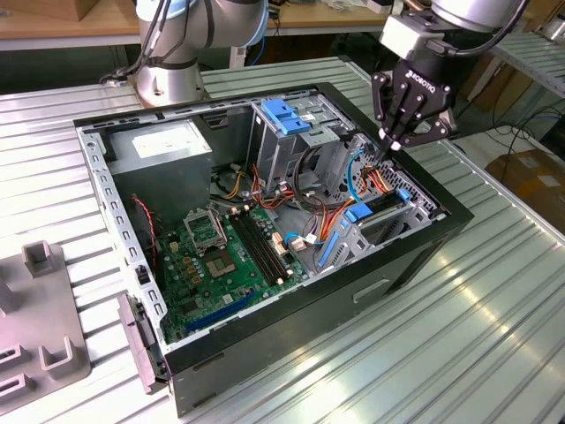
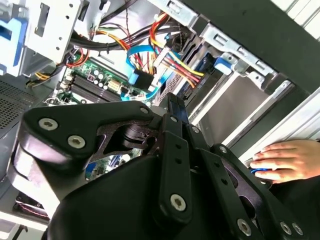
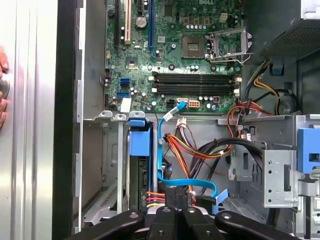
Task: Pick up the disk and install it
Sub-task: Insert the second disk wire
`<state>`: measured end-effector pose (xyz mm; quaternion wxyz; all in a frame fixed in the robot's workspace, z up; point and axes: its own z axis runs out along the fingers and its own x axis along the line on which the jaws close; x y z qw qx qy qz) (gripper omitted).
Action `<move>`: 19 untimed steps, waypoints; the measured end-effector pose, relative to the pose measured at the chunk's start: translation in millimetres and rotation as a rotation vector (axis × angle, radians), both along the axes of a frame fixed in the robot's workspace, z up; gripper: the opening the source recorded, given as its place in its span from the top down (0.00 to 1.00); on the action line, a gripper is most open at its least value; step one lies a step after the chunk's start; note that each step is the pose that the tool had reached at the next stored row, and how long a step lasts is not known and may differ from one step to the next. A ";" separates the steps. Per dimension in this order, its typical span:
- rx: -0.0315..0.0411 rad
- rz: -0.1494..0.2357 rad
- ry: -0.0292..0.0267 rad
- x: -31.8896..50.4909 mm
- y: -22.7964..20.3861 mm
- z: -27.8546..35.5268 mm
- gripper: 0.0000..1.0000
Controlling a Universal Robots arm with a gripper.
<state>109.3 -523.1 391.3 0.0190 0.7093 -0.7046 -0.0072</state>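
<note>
Disk [image 3: 139,145] seated in bay; claw [image 1: 395,141] above cables.

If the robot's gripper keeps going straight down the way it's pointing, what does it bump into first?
Probably the bundle of cables inside the computer case. The gripper points down right above them, beside the disk in its bay. Depth is hard to judge, so the wires may sit slightly to one side.

My gripper [image 1: 399,141] is black. Below it sit a green board [image 1: 216,261], blue rails [image 1: 364,214], a blue latch [image 1: 287,115], orange, red and yellow wires [image 3: 187,147], a black case [image 1: 353,291] and a ribbed silver table [image 1: 459,353].
</note>
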 end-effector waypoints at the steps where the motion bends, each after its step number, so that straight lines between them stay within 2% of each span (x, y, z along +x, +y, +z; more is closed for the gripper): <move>1: 0.0000 0.000 0.0000 -0.5 0.0 0.0 0.90; 3: 0.0000 0.000 0.0000 -0.9 1.1 0.9 0.90; 6: -0.0014 0.000 0.0000 -1.8 6.2 5.9 0.90; 11: -0.0030 0.000 0.0000 -1.9 21.8 7.3 0.90; 14: -0.0038 0.000 0.0000 -1.9 27.5 7.3 0.90; 15: -0.0091 0.000 0.0000 -1.9 28.2 7.3 0.90; 16: -0.0251 0.000 0.0000 -2.0 32.1 7.1 0.90; 17: -0.0271 0.000 0.0000 -1.9 37.1 6.7 0.89; 19: -0.0275 0.000 0.0000 -1.9 41.0 6.4 0.77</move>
